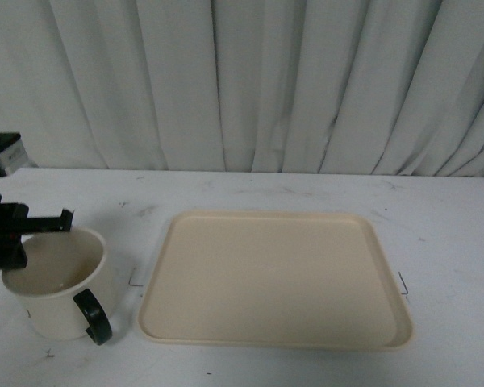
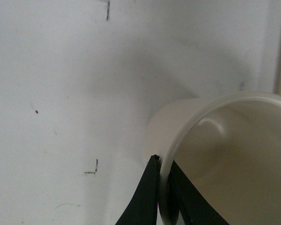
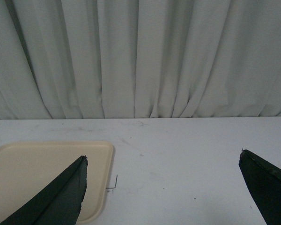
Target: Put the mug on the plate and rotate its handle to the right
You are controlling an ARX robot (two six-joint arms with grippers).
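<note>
The cream-white mug (image 1: 60, 284) is near the table's front left corner, just left of the plate (image 1: 274, 274) and apart from it. Its black handle (image 1: 93, 316) points toward the front and slightly right. My left gripper (image 1: 31, 234) is shut on the mug's far left rim. In the left wrist view the thin rim of the mug (image 2: 234, 154) is pinched between the two black fingers of the left gripper (image 2: 163, 164). The beige plate lies bare. My right gripper (image 3: 161, 159) is open over bare table, with the plate (image 3: 33, 168) corner beside one finger.
The white table (image 1: 436, 218) carries small black corner marks (image 1: 402, 282) around the plate. A pale pleated curtain (image 1: 250, 81) closes the far side. My right arm does not show in the front view.
</note>
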